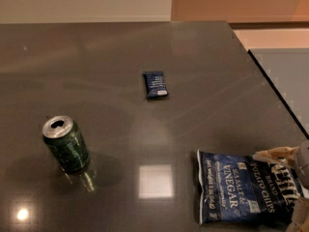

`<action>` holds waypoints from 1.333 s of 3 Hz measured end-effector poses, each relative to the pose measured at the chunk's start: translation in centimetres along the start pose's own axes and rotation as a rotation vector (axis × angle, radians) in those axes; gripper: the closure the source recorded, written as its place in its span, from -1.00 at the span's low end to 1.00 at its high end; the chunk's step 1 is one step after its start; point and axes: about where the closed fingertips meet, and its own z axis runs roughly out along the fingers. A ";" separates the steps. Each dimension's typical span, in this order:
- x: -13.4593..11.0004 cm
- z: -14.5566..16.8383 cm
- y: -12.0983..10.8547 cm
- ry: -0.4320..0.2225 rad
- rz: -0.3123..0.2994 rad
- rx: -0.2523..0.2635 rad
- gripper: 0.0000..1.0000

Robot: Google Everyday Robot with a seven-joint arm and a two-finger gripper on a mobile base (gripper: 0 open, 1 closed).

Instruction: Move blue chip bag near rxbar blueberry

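The blue chip bag lies flat on the dark table at the front right, with white "Salt & Vinegar" lettering facing up. The rxbar blueberry, a small dark blue bar with a pale end, lies near the table's middle, well apart from the bag. My gripper comes in from the right edge over the bag's right end. One tan finger sits at the bag's far edge and the other at its near edge. The jaws stand open astride the bag. Part of the bag's lettering is hidden behind the fingers.
A green soda can stands upright at the front left. The table's right edge runs diagonally close to the bag, with floor beyond it. A wall runs behind the table's far edge.
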 end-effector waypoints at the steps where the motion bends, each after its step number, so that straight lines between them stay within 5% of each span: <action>1: -0.2 0.2 0.3 -0.011 0.001 -0.015 -0.17; 3: -2.0 -1.3 -0.6 -0.018 -0.001 -0.013 0.74; 4: -3.9 -2.7 -2.2 -0.019 -0.029 0.028 1.00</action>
